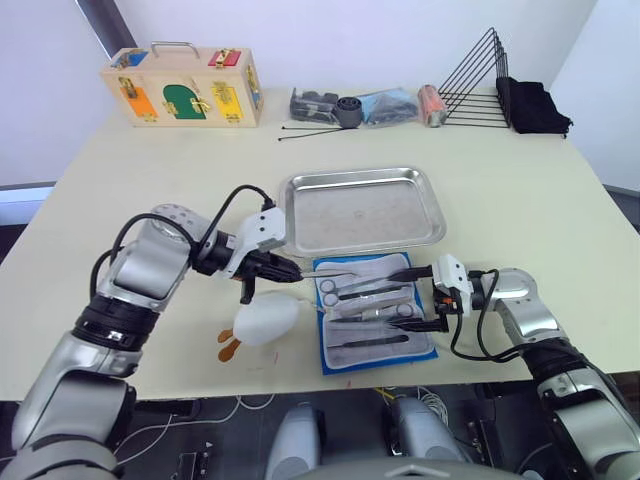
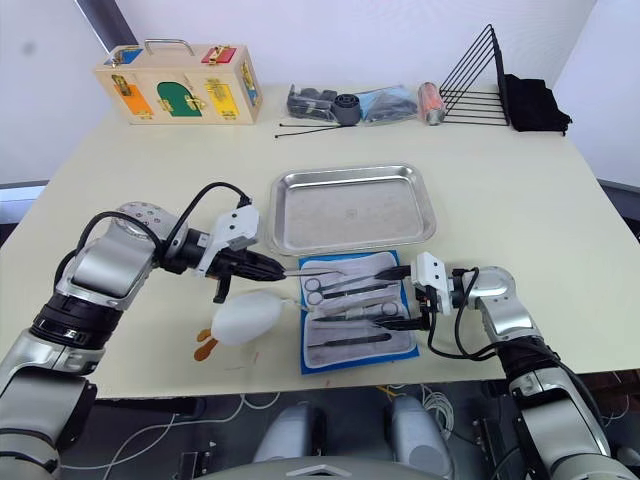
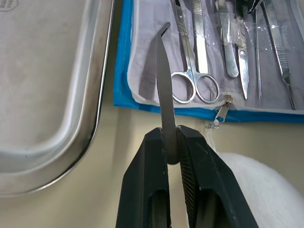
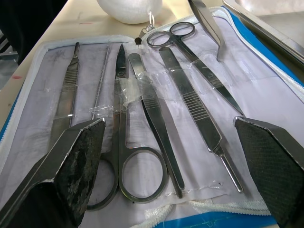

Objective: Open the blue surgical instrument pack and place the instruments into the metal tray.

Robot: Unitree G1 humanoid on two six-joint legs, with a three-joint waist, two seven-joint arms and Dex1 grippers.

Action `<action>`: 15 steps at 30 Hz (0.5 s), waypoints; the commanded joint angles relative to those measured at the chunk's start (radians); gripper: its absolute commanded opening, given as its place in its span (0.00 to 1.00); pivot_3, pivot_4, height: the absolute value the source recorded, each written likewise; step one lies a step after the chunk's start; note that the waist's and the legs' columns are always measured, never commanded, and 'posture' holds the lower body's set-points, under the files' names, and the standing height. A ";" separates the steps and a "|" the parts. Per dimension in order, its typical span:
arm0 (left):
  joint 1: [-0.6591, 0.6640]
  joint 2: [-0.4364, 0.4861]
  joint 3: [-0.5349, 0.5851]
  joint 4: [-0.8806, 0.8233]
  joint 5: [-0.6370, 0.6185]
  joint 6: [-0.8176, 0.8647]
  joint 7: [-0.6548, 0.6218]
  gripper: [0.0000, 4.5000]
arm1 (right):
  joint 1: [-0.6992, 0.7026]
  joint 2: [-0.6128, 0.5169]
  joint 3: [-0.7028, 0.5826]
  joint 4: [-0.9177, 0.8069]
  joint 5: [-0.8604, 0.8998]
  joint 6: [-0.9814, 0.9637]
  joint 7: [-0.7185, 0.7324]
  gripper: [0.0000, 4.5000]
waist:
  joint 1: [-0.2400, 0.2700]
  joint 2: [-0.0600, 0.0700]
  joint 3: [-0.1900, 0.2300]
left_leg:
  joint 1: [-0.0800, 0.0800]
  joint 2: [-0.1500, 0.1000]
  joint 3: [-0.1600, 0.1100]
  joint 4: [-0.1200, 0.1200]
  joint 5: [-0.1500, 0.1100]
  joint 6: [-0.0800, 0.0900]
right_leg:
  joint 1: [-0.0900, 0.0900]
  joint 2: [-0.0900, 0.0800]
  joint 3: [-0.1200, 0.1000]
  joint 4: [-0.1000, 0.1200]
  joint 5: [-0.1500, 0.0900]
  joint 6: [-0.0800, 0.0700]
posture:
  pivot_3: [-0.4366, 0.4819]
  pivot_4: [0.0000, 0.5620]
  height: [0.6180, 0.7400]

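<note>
Blue surgical instrument pack is lying unzipped and flat on the table, lining up, at 6 o'clock of the metal tray, nearly touching its near rim. Instruments are sitting in rows under clear pocket strips: scissors, forceps, tweezers. Left gripper is pinching a curved slim tweezer by its end, holding it over the pack's edge nearest the tray, tip pointing toward 3 o'clock. Right gripper is hovering at the pack's 3 o'clock edge, fingers spread wide, gripping nothing. White duck toy is sitting at 9 o'clock of the pack, just beside it.
</note>
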 commanded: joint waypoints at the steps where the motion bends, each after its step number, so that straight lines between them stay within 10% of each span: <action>1: 0.006 0.032 0.026 -0.044 -0.026 0.000 -0.018 0.01 | 0.052 0.007 0.081 0.088 -0.092 0.023 -0.011 1.00 | 0.000 0.000 0.000 | 0.000 0.000 0.000 0.000 0.000 0.000 | 0.000 0.000 0.000 0.000 0.000 0.000 | 0.48 0.27 1.00; 15: 0.024 0.081 0.079 -0.093 -0.088 0.043 0.000 0.01 | 0.054 0.012 0.082 0.089 -0.092 0.018 -0.014 1.00 | -0.002 0.000 0.000 | 0.000 0.000 0.000 0.000 0.000 0.000 | 0.000 0.000 0.000 0.000 0.000 0.000 | 0.48 0.27 1.00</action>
